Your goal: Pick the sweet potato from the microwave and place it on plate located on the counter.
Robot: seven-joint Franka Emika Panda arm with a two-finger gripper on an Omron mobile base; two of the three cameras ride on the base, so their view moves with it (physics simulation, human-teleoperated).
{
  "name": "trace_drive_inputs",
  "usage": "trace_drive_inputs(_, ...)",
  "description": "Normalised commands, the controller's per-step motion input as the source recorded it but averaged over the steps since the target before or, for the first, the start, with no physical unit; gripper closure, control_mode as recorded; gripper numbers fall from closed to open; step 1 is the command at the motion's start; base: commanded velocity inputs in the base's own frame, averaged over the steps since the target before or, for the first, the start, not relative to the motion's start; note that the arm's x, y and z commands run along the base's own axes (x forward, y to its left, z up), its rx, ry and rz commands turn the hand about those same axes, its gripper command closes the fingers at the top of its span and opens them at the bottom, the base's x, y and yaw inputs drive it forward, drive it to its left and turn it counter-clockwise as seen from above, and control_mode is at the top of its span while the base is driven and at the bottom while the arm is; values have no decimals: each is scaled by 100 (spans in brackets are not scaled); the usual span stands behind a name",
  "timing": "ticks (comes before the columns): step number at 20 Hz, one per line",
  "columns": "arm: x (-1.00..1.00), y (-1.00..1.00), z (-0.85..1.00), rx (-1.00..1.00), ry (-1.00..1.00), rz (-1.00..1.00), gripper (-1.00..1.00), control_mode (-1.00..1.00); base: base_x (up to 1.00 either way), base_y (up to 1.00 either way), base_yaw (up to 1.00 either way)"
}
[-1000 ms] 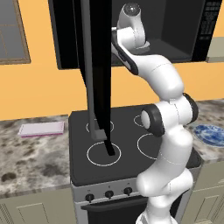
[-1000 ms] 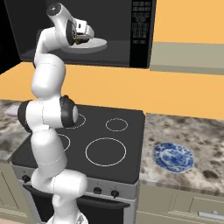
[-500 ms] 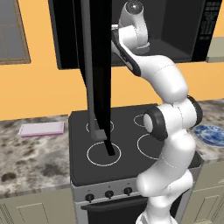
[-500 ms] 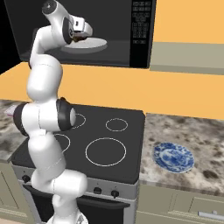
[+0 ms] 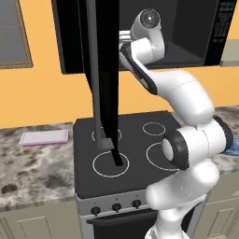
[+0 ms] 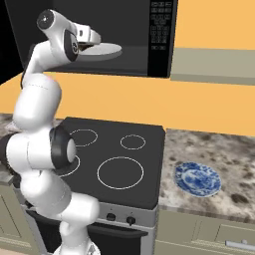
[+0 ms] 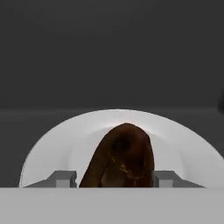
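The sweet potato [image 7: 122, 155], brown and mottled, is held in my gripper over a plain white dish [image 7: 175, 140] inside the microwave [image 6: 160, 30]. My gripper [image 7: 114, 179] is closed, with one grey fingertip [image 7: 63, 178] on each side of the potato and close against it. From the right base view the gripper [image 6: 96, 42] reaches into the oven cavity just over the white dish [image 6: 107, 50]. The tall black door [image 5: 105, 70] hangs open and hides most of the hand from the left. The blue-patterned plate [image 6: 197, 178] rests on the speckled counter [image 6: 224, 154], right of the stove.
A black glass stovetop [image 6: 119, 159] with white rings lies below the microwave, in front of the arm. A flat pale pink pad [image 5: 44, 137] sits on the counter [image 5: 32, 163] left of the stove. The open door juts out over the stovetop's left half.
The hand has drawn back a little in the microwave, away from the white dish, and the upper arm has swung with it. Plate and door have stayed put.
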Motion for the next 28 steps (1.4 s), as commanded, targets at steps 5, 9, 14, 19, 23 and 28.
trace_drive_inputs(5,-100,-24,12,0,3,0,100,-100,0,0,0)
trace_drive_inputs(9,-100,-31,0,0,3,0,100,-100,0,0,0)
trace_drive_inputs(14,-100,-35,-5,0,5,0,100,-100,0,0,0)
trace_drive_inputs(19,-39,-30,-31,0,11,0,100,-100,0,0,0)
trace_drive_inputs(23,0,-33,-62,0,31,0,100,-100,0,0,0)
trace_drive_inputs(28,0,-60,-86,0,27,0,100,-100,0,0,0)
